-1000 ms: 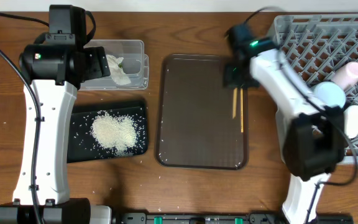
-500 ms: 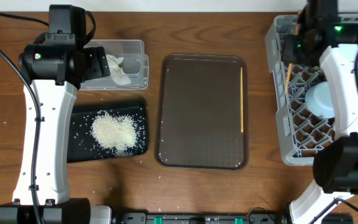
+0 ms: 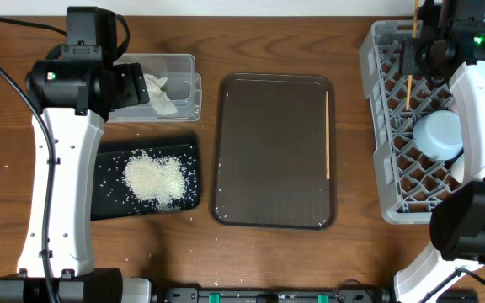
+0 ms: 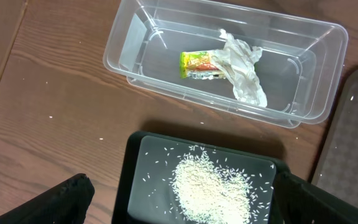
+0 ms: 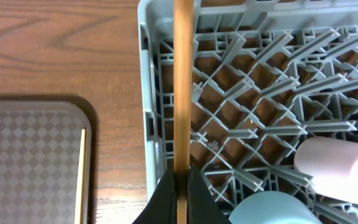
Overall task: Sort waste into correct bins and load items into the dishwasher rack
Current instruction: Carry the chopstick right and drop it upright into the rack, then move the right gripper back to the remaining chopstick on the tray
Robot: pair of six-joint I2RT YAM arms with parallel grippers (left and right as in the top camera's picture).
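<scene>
Handling: the right gripper (image 5: pixel 180 182) is pressed together on one chopstick (image 5: pixel 182 74), pinching it near mid-length. The stick hangs over the far-left part of the rack (image 3: pixel 386 151) and runs along its left wall in the wrist view; whether it touches the lattice cannot be told. Judgement: light, stiff, thin, smooth wood, so it is apt to pivot or slip in a two-finger pinch. The hold near mid-length helps steady it, and it could fall through a grid cell if released upright. The second chopstick (image 3: pixel 327 135) lies along the right edge of the brown tray (image 3: pixel 268 151), flat to the surface; best taken across its width, mid-length. Containers: the rack, right, holds a light-blue bowl (image 3: pixel 439 133) with a pink cup (image 5: pixel 340 163) just beside it; the rest of its load is hidden. The black tray (image 4: pixel 135 155), near left, holds the rice (image 4: pixel 211 186), with stray grains on the table (image 4: pixel 42 112). The tub (image 4: pixel 135 43), far left, holds the napkin (image 4: pixel 244 71) and wrapper (image 4: pixel 197 65), touching. The left gripper (image 4: pixel 182 182) is spread wide and empty above both.
</scene>
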